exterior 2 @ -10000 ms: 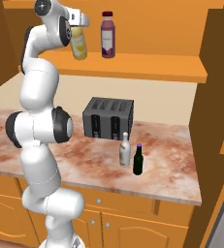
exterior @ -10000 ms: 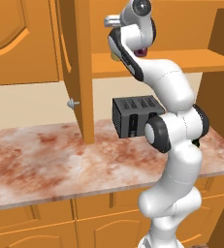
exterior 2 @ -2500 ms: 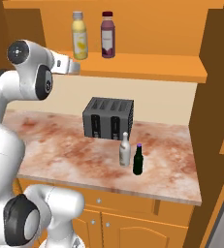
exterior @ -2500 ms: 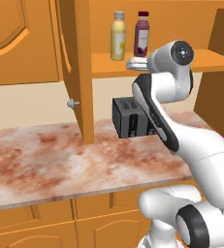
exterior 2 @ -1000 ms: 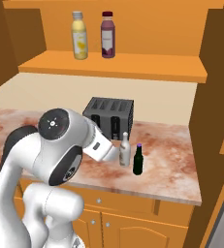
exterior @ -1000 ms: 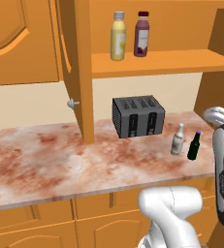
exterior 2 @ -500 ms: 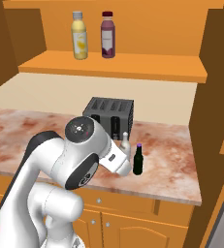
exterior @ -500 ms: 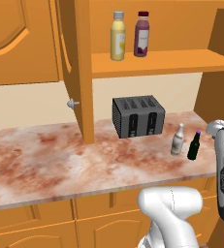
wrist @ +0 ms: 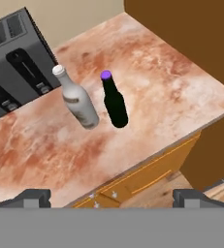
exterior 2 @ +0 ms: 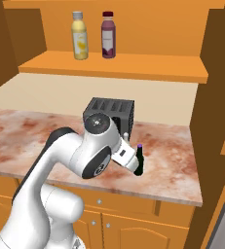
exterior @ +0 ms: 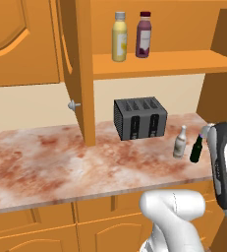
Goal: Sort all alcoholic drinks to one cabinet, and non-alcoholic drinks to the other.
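Observation:
Two slim glass bottles stand side by side on the marble counter. One is the pale whitish bottle, the other the dark bottle with a purple cap. My gripper hovers above and in front of them, open, with nothing between its fingers. In the right base view my arm hides the pale bottle. On the open cabinet shelf stand the stout yellow bottle and the purple-maroon bottle.
A black toaster sits on the counter just left of the glass bottles. An open cabinet door hangs at the shelf's left. A dark wooden side wall rises right of the bottles. The counter's front edge lies close below them.
My arm has swung further toward the two glass bottles and now covers the pale one in the right base view. The gripper has let go of the yellow bottle and is now open. No bottle has moved.

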